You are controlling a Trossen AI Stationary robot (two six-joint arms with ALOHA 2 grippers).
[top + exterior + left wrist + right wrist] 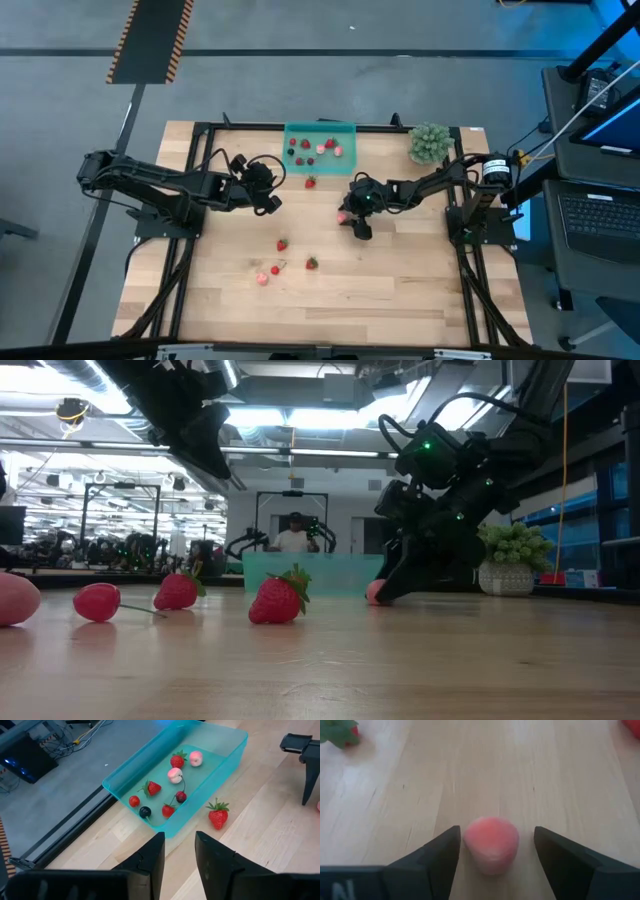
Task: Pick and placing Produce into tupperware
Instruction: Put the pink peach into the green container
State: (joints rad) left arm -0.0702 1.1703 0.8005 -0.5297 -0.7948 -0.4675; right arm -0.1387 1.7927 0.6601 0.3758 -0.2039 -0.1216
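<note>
The right gripper (pixel 492 852) stood low on the tabletop (pixel 400 290), its fingers spread wide on either side of a pale pink piece of produce (pixel 491 843), not yet touching it. The left gripper (pixel 178 851), fingers slightly apart and empty, hovered near the teal tupperware (pixel 227 752), which held several berries. A strawberry (pixel 218 814) lay just outside the tupperware; more lay scattered on the wood.

Teal tub (pixel 321 128) at table's far edge, berries (pixel 170 775) inside; strawberry (pixel 310 182) just beside; pink piece (pixel 491 842) and red ones (pixel 282 244) scattered mid-table.
</note>
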